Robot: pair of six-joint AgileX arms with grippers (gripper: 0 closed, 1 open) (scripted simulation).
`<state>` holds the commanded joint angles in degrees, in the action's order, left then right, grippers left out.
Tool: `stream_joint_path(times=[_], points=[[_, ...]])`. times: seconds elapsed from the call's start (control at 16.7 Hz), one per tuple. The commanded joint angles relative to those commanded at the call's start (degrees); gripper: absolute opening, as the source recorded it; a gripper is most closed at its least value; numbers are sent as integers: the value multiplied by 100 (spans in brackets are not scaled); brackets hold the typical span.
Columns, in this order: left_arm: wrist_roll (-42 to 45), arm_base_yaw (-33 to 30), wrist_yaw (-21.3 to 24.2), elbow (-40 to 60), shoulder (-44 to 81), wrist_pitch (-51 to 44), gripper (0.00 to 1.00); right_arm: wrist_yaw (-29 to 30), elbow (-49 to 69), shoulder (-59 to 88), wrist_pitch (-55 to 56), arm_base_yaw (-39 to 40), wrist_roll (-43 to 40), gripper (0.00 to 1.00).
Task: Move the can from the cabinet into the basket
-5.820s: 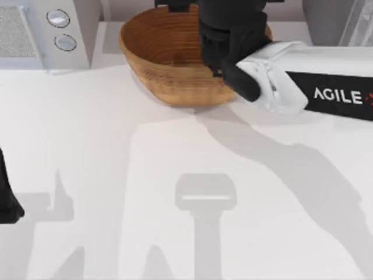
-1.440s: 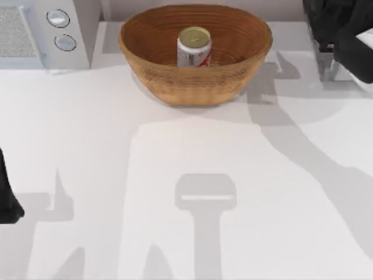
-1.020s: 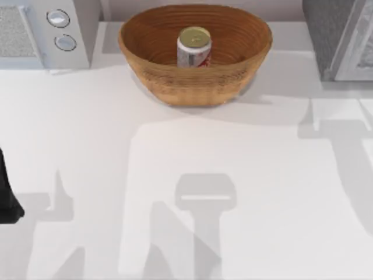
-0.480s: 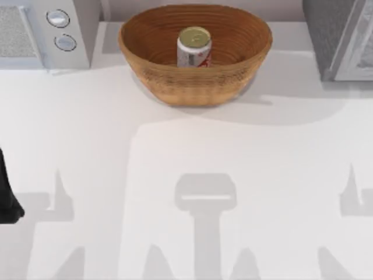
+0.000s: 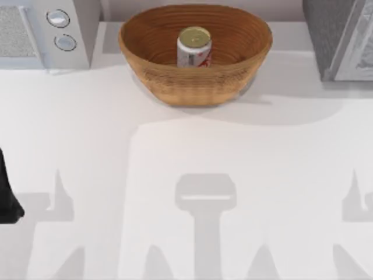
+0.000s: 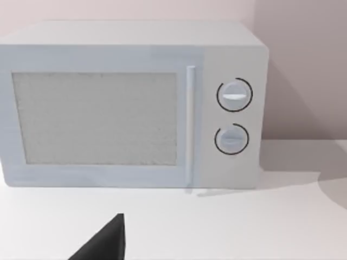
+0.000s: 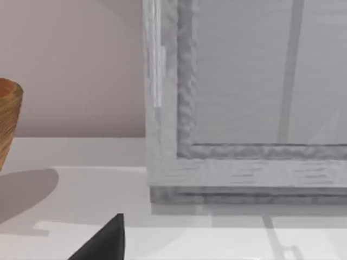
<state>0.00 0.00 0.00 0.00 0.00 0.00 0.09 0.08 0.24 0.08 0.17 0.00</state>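
At the top view's left edge, a black part of the left arm sits low over the white counter. How far the left end effector stands open cannot be told. At the counter's far left stands a white box-shaped appliance with two round knobs, door closed. At far centre rests the large oval brown woven wicker basket. Inside it, upright on the ribbed floor, stands the small white cylindrical can with red markings and a dull gold top. At far right stands the dark grey speckled cabinet with a pale white-framed door. The right end effector's opening cannot be told either.
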Motion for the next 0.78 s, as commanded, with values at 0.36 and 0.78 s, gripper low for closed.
stream_joint_path(times=[0.36,0.78], points=[[0,0,0,0,0,0,100,-786,313,931,889,-775,16,100],[0,0,0,0,0,0,100,-3020,1109,4409,3599,-3071,63,100]])
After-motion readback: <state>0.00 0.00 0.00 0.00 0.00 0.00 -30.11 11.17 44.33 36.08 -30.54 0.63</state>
